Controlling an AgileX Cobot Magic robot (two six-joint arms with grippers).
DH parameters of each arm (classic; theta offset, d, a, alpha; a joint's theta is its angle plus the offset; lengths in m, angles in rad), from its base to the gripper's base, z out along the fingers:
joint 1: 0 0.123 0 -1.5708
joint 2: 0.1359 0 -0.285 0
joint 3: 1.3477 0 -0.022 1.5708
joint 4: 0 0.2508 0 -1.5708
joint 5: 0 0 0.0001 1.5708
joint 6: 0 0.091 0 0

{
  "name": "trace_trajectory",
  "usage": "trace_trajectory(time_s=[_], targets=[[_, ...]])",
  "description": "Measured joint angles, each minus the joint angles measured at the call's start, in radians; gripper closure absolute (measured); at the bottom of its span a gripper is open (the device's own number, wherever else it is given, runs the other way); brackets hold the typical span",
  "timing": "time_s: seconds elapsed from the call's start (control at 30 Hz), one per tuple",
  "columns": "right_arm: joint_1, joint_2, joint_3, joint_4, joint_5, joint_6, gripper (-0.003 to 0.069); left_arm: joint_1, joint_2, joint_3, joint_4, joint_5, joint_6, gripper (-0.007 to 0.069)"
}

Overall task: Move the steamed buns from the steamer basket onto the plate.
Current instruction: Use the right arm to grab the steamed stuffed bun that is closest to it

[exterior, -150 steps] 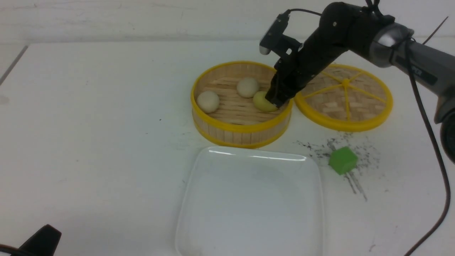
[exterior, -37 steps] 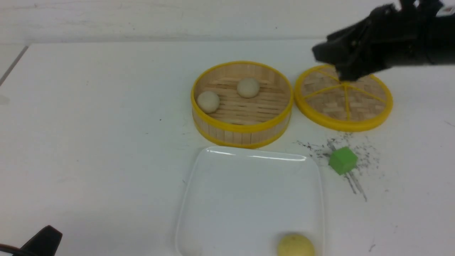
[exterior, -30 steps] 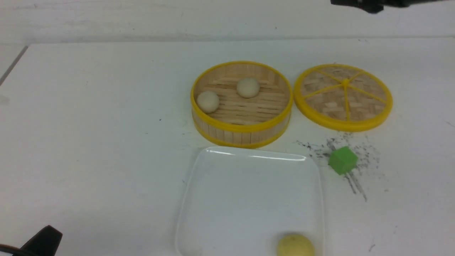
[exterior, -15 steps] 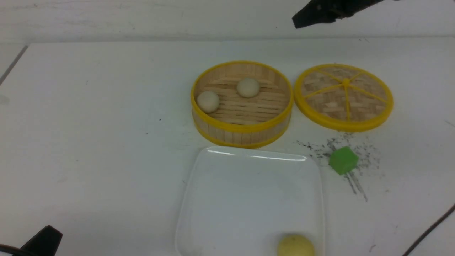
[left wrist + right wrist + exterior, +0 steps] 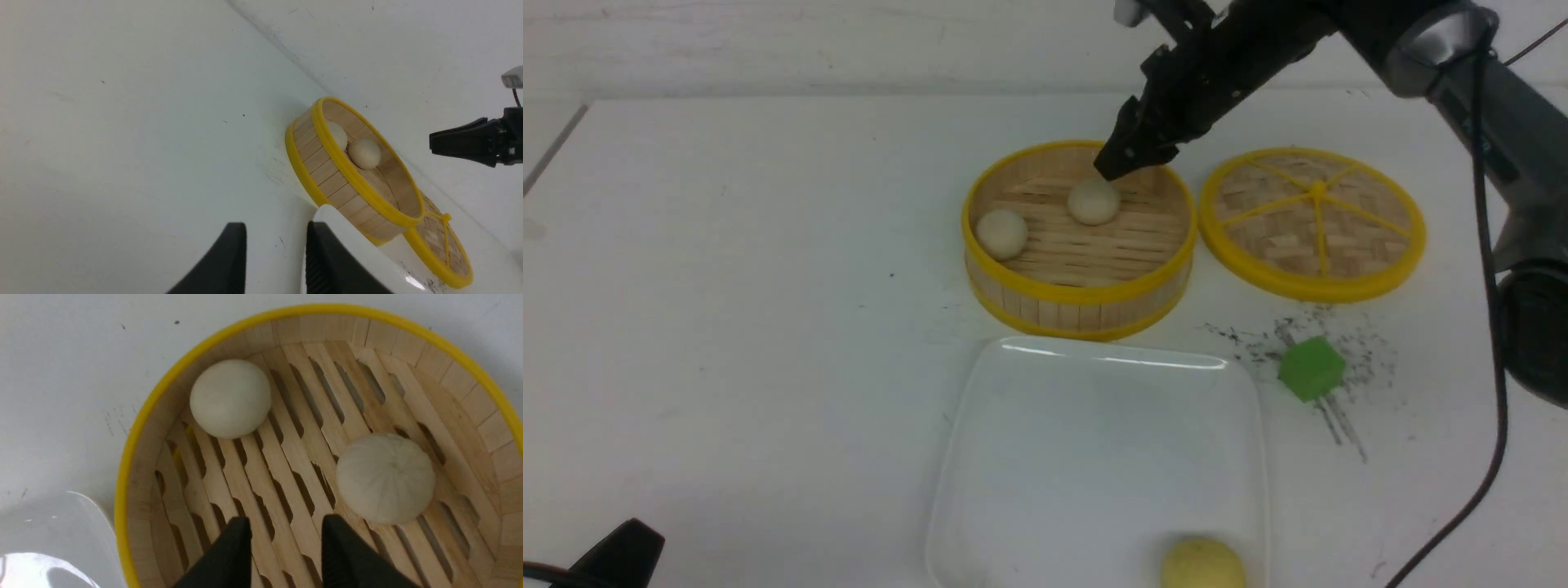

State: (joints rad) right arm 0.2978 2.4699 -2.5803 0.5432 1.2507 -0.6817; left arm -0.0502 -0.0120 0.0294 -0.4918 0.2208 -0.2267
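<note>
The steamer basket [image 5: 1078,306] holds two cream steamed buns, one at the back [image 5: 1093,201] and one at the left [image 5: 1001,233]. The pale yellow bun [image 5: 1202,563] lies on the white plate [image 5: 1094,441], near its front right corner. My right gripper [image 5: 1115,163] hangs open and empty just above the back cream bun. In the right wrist view the gripper [image 5: 284,522] is over the slatted floor, with one bun [image 5: 385,477] beside a finger and the other [image 5: 230,398] farther off. My left gripper [image 5: 276,245] is open and empty, well left of the plate.
A flat woven lid with yellow spokes [image 5: 1313,222] lies right of the basket. A green cube [image 5: 1310,368] sits on dark smudges right of the plate. The right arm's cable [image 5: 1499,392] hangs along the right side. The left gripper's tip [image 5: 617,555] shows at the front left corner.
The right gripper, empty after the yellow bun landed on the plate, rose almost out of view at the upper right. It has now come back down over the basket's back bun.
</note>
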Motion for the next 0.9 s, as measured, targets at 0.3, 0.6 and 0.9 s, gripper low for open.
trace_trajectory(time_s=[0.3, 0.6, 0.9], targets=[[0.000, 0.037, 0.000, -0.135, -0.018, -0.022, 0.0396, 0.000, 0.000, 0.000, 0.011, 0.001, 0.000, 0.0384], [-0.001, 0.125, 0.000, -0.080, -0.164, -0.100, 0.0396, 0.000, 0.000, 0.000, 0.017, 0.001, 0.000, 0.0384], [-0.002, 0.136, 0.002, -0.017, -0.280, -0.156, 0.0396, 0.000, 0.000, 0.000, 0.024, 0.001, 0.000, 0.0384]])
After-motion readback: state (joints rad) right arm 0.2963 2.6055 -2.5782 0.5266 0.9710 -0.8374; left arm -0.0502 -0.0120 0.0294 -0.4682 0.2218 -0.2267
